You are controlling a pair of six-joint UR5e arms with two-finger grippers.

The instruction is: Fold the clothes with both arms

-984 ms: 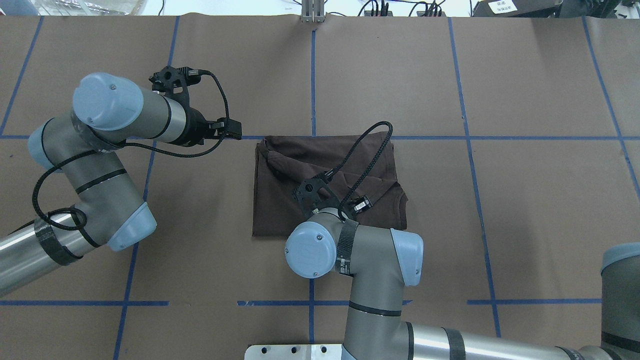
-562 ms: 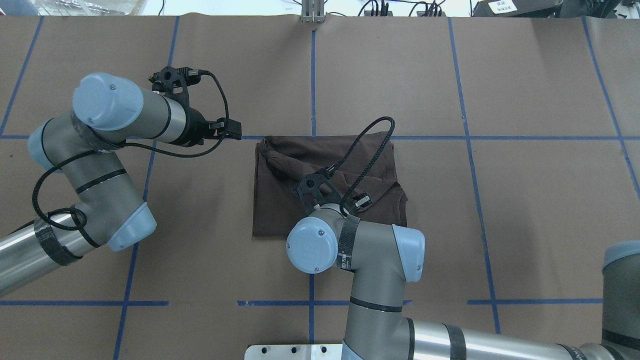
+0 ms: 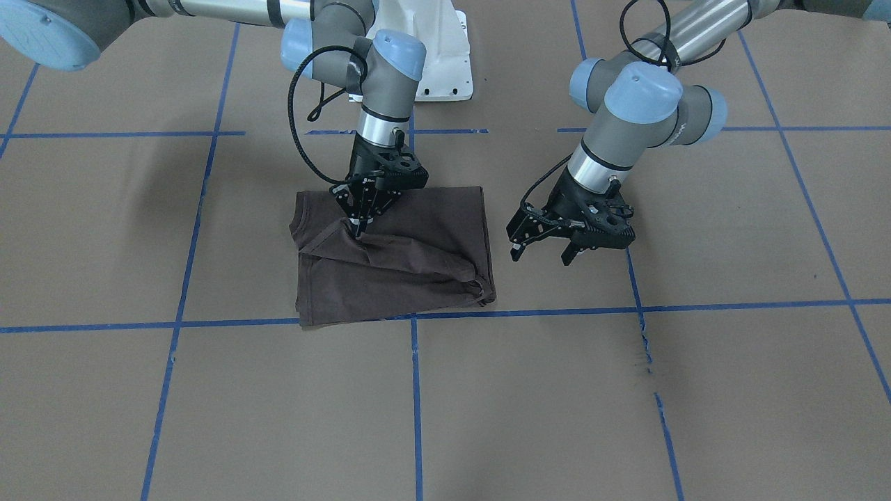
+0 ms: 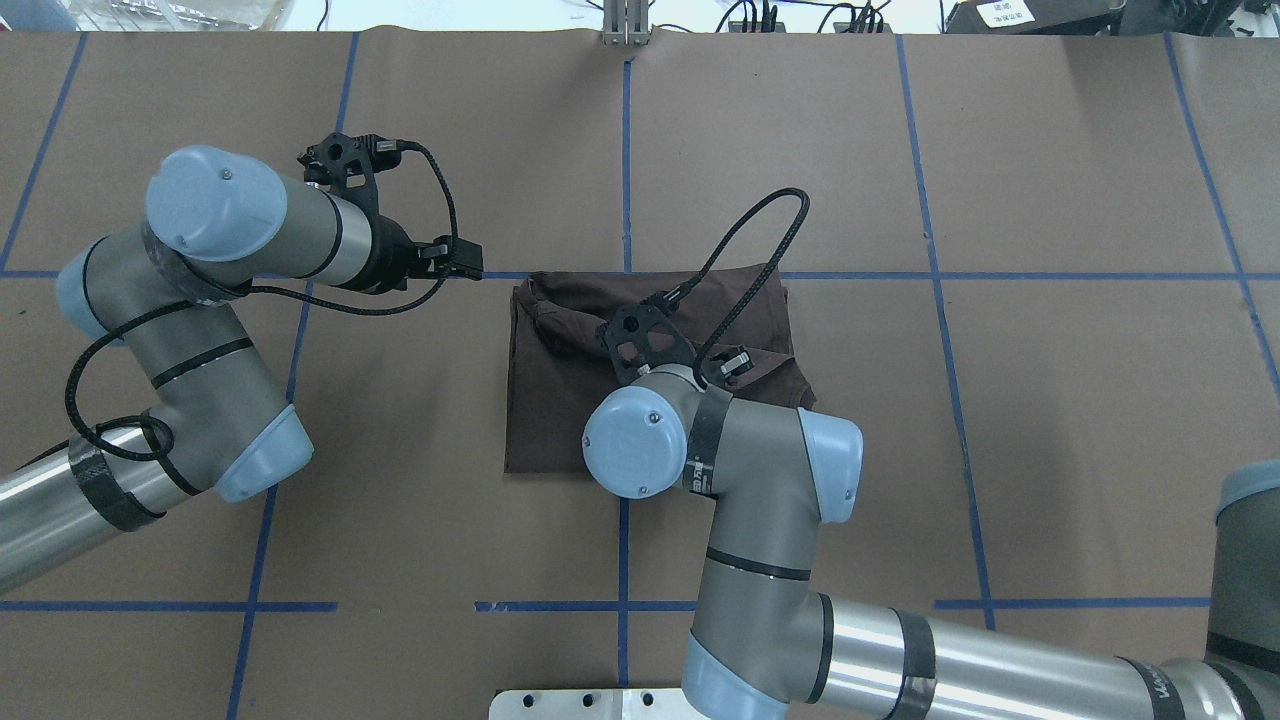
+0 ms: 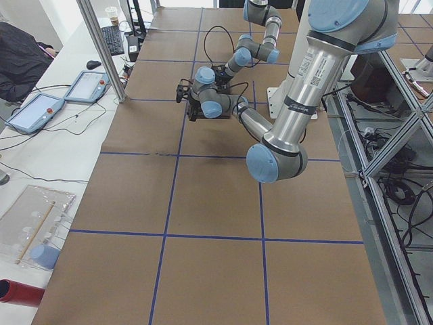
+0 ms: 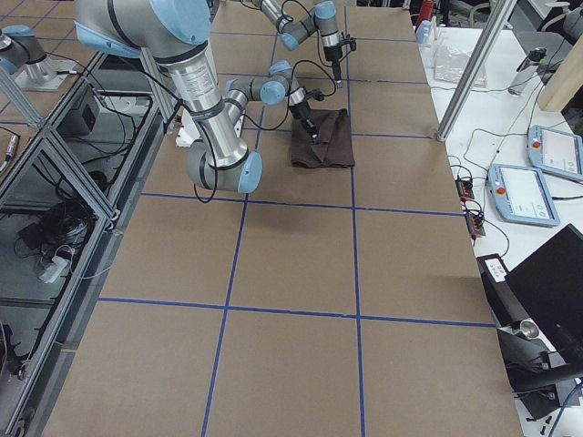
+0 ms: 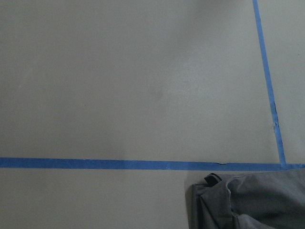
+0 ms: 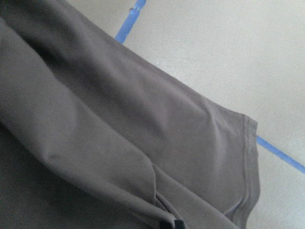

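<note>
Front-facing view: a dark brown-grey short-sleeved T-shirt lies folded into a rough rectangle on the table's brown paper cover, its front edge along a blue tape line. The right gripper points down onto the shirt's upper left part, fingers drawn narrow, pinching the cloth where a crease starts. The left gripper hangs just beside the shirt (over bare paper, not touching it), fingers spread wide and holding nothing.

Overhead view: the silver-grey right arm covers the shirt's near edge – the left arm sits off to the side.

Side views: the shirt lies far up the table, near the robot's white base.

Left wrist view: a rumpled shirt corner below a tape crossing.

Right wrist view: folded cloth fills the lower left of the frame – a stitched hem at right.
</note>
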